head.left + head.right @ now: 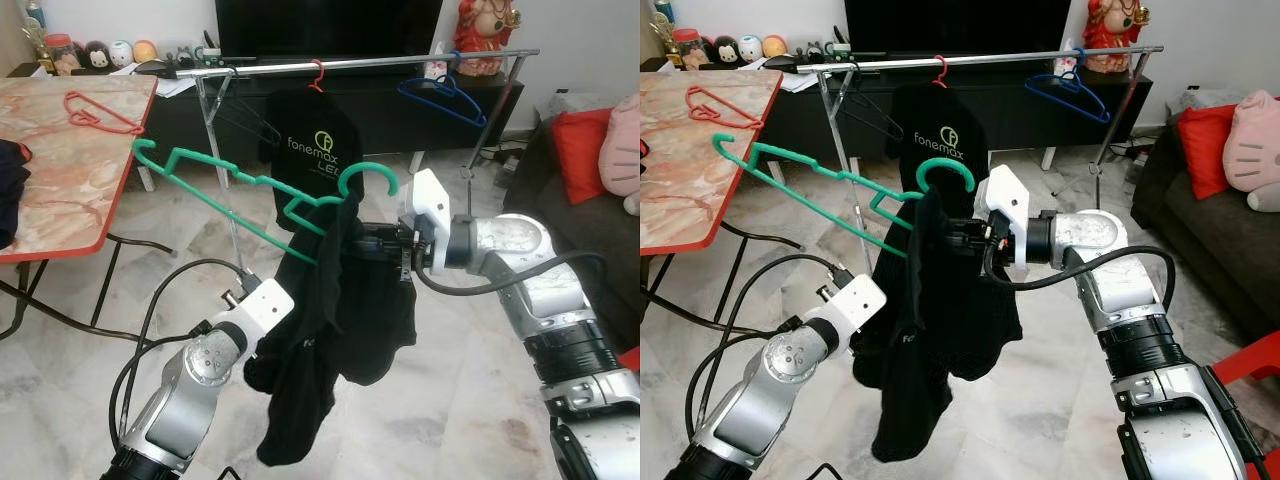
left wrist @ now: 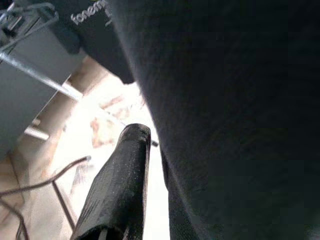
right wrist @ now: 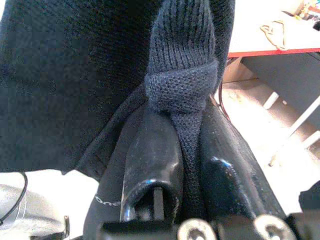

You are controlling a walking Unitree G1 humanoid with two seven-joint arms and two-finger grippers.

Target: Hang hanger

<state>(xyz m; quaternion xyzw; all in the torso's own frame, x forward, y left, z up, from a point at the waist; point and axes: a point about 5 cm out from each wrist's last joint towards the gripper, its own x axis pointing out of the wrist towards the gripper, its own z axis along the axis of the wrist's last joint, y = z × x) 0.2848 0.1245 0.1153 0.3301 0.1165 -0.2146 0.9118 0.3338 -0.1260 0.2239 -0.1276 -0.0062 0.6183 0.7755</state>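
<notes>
While right gripper (image 3: pixel 187 165) pinches it through the garment's (image 1: pixel 330 330) cloth (left gripper's (image 2: pixel 150 165) fingers unreadable), green hanger (image 1: pixel 240 195), below the rail (image 1: pixel 350 65), could slip free.

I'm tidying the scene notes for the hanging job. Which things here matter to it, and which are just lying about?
In the job:
green hanger
black garment draped on it
right gripper, shut on the garment
left gripper, under the cloth
clothes rail

Lying about:
red hanger on the table
blue hanger
hung black T-shirt
red cushion
</notes>
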